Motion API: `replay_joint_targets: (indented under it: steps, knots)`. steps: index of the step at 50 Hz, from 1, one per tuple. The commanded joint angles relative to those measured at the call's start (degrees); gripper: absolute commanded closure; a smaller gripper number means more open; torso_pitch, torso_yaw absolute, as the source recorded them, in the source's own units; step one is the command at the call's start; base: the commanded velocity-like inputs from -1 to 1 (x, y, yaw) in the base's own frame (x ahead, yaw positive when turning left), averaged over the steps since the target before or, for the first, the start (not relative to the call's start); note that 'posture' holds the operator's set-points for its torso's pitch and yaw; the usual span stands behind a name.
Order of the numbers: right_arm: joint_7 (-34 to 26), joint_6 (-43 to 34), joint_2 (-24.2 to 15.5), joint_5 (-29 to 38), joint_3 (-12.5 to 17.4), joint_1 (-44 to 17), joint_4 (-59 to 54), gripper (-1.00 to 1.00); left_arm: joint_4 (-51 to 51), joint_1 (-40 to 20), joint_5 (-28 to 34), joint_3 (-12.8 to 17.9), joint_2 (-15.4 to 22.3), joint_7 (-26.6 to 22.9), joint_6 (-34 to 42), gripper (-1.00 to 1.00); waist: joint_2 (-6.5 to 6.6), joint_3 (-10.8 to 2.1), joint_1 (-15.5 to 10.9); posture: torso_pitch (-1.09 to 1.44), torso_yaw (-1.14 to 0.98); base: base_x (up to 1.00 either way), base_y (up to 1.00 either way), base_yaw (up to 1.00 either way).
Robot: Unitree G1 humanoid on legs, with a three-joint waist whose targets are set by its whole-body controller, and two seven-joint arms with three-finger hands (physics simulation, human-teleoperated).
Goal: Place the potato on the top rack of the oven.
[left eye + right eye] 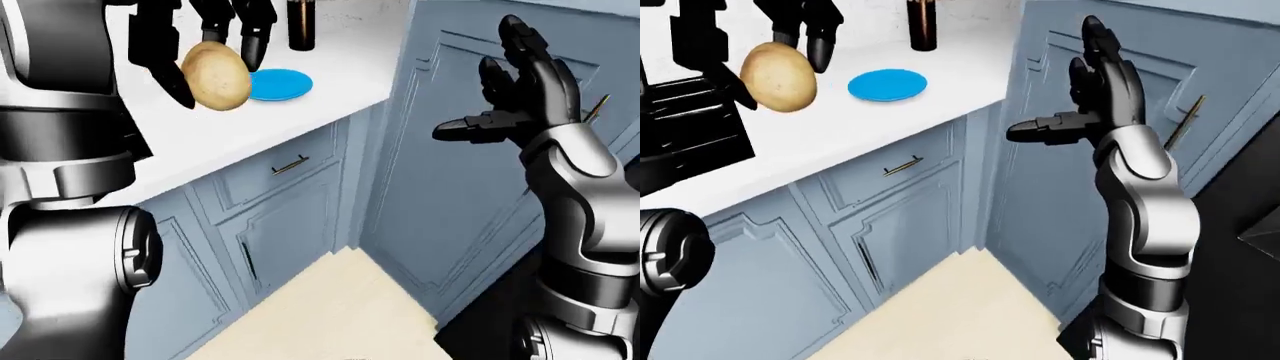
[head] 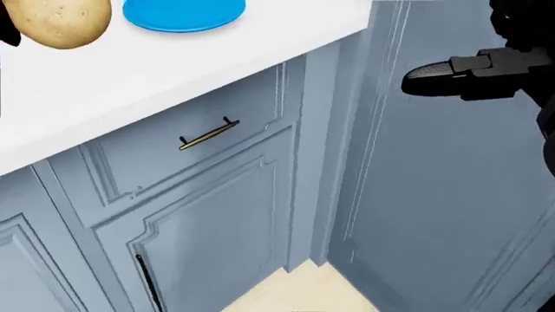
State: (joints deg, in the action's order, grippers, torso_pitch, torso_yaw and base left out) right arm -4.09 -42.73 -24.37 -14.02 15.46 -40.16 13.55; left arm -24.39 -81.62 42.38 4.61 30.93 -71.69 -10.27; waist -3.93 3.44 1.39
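Note:
My left hand (image 1: pixel 205 45) is shut on a tan potato (image 1: pixel 215 75), held in the air above the white counter (image 1: pixel 200 135). The same potato (image 2: pixel 60 21) fills the head view's top left corner, and the potato (image 1: pixel 778 76) shows upper left in the right-eye view. My right hand (image 1: pixel 1085 97) is raised with fingers spread, open and empty, before a tall blue cabinet panel (image 1: pixel 1070 180). No oven rack shows. A black stove (image 1: pixel 685 142) sits at the right-eye view's left edge.
A blue plate (image 1: pixel 887 85) lies on the counter beyond the potato, with a dark bottle (image 1: pixel 922 24) behind it. Below are blue drawers with a brass handle (image 2: pixel 208 134) and cabinet doors. Beige floor (image 1: pixel 320 315) shows at the bottom.

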Motion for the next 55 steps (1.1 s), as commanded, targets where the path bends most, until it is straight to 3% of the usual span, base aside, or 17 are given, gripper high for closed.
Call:
replay_joint_targets:
  steps: [1,2,11,13,14,15,16,22,26,28,29,42,45,47,50,53,55]
  knots:
    - [0.25,1.45,-0.59,-0.1,0.41,-1.45,1.31,-1.0,1.27,-2.28,-0.49,0.74,0.73,0.97,-0.33,0.95,-0.69,-1.89,-0.09,0.0,0.0,-0.03,0.0,-0.96]
    - [0.27,1.53,-0.59,-0.18,0.42,-1.41,1.29,-1.0,0.96,-2.29,-0.4,0.7,0.78,1.18,-0.55,0.95,-0.89,-1.77,-0.18,0.0,0.0,0.0,0.0,-0.98]
    - [0.47,1.56,-0.7,-0.57,0.26,-1.32,1.38,-1.0,-0.09,-2.79,-0.5,0.97,1.45,1.45,-0.95,0.95,4.52,-0.57,-0.84,0.0,0.0,-0.02,0.0,-0.99]
    - [0.5,1.33,-0.75,-0.79,0.45,-1.38,1.57,-1.0,0.65,-2.28,-0.71,0.93,1.23,1.42,-0.99,0.95,6.62,-0.73,-0.92,0.0,0.0,-0.02,0.0,-1.0]
    - [0.51,1.49,-0.78,-0.75,0.4,-1.37,1.45,-1.0,0.7,-2.22,-0.67,0.9,1.14,1.42,-0.83,0.95,8.85,-1.46,-1.02,0.0,0.0,-0.02,0.0,-1.0]
    - [0.53,1.37,-0.84,-0.81,0.42,-1.41,1.61,-1.0,0.38,-2.37,-0.59,0.82,1.23,1.53,-1.09,0.96,8.67,-2.45,-0.63,0.0,0.0,-0.03,0.0,-0.98]
    - [0.56,1.26,-0.9,-0.88,0.48,-1.48,1.63,-1.0,0.26,-2.66,-0.61,0.83,1.21,1.47,-1.03,0.96,8.02,-1.22,-1.25,0.0,0.0,-0.02,0.0,-0.98]
    - [0.81,2.08,-0.92,-0.46,0.25,-1.46,0.82,-1.0,0.6,-2.37,-0.62,0.93,1.27,1.28,-0.93,0.95,5.9,-1.33,-0.81,0.0,0.0,-0.02,0.0,-0.87]
    - [1.22,1.68,-1.05,0.77,-0.36,-1.53,0.47,-1.0,0.33,-2.32,-0.69,0.98,1.46,1.45,-1.07,0.96,2.0,-0.4,-2.48,0.0,0.0,0.0,0.0,0.0]
    - [1.12,1.56,-1.07,1.1,-0.32,-1.56,0.42,-1.0,0.1,-2.51,-0.63,0.93,1.48,1.51,-1.11,0.95,-1.6,-0.99,-2.96,0.0,0.0,0.0,0.0,0.0]
    - [1.04,1.68,-0.95,1.13,-0.23,-1.62,0.14,-1.0,-0.11,-2.67,-0.58,0.88,1.46,1.55,-1.14,0.95,0.71,-0.09,-2.86,0.0,0.0,0.0,0.0,0.0]
    - [0.66,2.46,-0.88,3.43,-0.42,-1.67,-0.64,-1.0,-1.65,-3.77,-0.15,0.79,1.42,1.9,-1.58,0.96,0.9,-1.01,-2.74,0.0,0.0,0.0,0.0,0.0]
    - [0.58,1.96,-0.82,3.34,-0.19,-1.72,-0.06,-1.0,-1.42,-3.67,-0.08,0.76,1.24,2.01,-1.34,0.96,2.13,-3.54,-2.61,0.0,0.0,-0.48,0.0,0.0]
    - [0.53,2.18,-0.79,3.49,-0.26,-1.82,-0.38,-1.0,-1.34,-3.53,-0.12,0.8,1.24,2.1,-1.36,0.95,1.64,-2.48,-2.74,0.0,0.0,-0.71,0.0,0.0]
    - [0.52,2.23,-0.75,3.69,-0.34,-1.78,-0.24,-1.0,-1.19,-3.6,-0.25,0.83,1.21,1.95,-1.15,0.96,1.74,-2.96,-3.04,0.0,0.0,-0.72,0.0,0.0]
    - [0.53,1.95,-0.75,3.67,-0.2,-1.84,-0.01,-1.0,-1.15,-3.7,-0.19,0.68,1.03,2.0,-1.09,0.96,3.83,-2.15,-3.59,0.0,0.0,-0.71,0.0,0.0]
    - [0.51,2.29,-0.75,3.77,-0.18,-1.87,-0.33,-1.0,-1.48,-3.94,-0.22,0.64,1.05,2.13,-1.43,0.96,6.92,-2.16,-3.89,0.0,0.0,-0.78,0.0,0.0]
